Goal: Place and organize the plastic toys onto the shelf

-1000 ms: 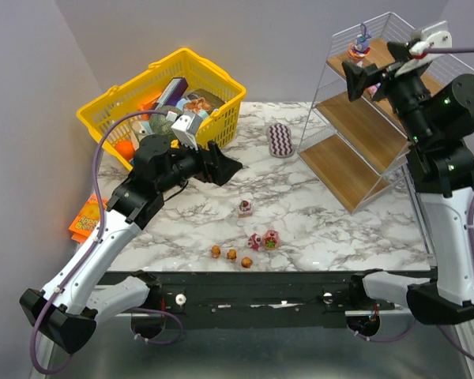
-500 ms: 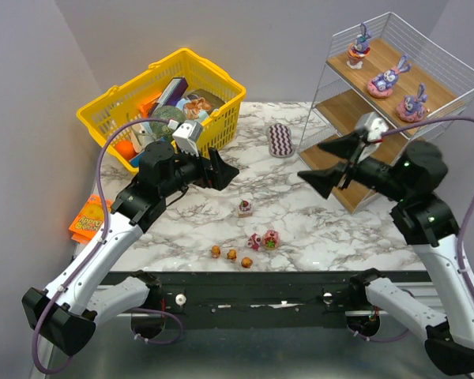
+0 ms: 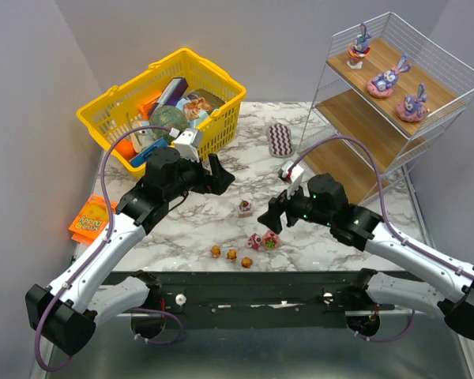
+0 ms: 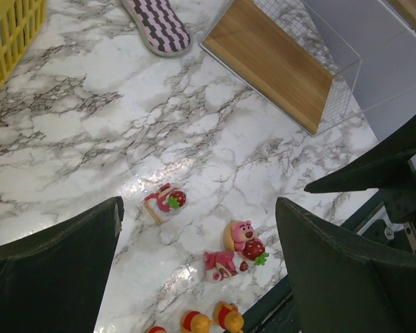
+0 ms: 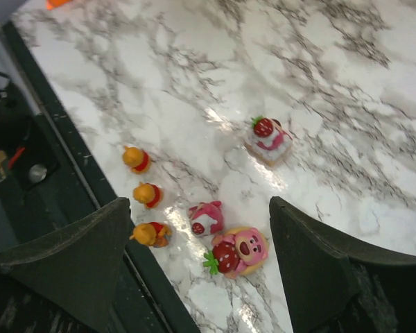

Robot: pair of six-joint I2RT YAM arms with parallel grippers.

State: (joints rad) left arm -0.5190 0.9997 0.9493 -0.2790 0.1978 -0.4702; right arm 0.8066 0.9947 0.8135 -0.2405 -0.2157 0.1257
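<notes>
1. The shelf (image 3: 344, 170) stands at the far right. Its top board carries the three purple bunnies (image 3: 385, 79) in a row, so this tier seems finished. I see no toy on the two lower boards.
2. The other six toys lie on the marble table (image 3: 197, 229), well to the left of the shelf: three orange bears (image 3: 231, 254) in a line, two pink rounded figures (image 3: 265, 239) just beside each other, and a strawberry-topped piece (image 3: 245, 208) a little apart.
3. The right gripper (image 3: 270, 217) hangs over the pink pair, away from the shelf. Its jaws are spread wide with nothing between them. I judge it is lining up for a pick.
4. The left gripper (image 3: 221, 175), farther still from the shelf, is also wide apart and empty. It probably waits there so that it does not disturb the other arm.
</notes>
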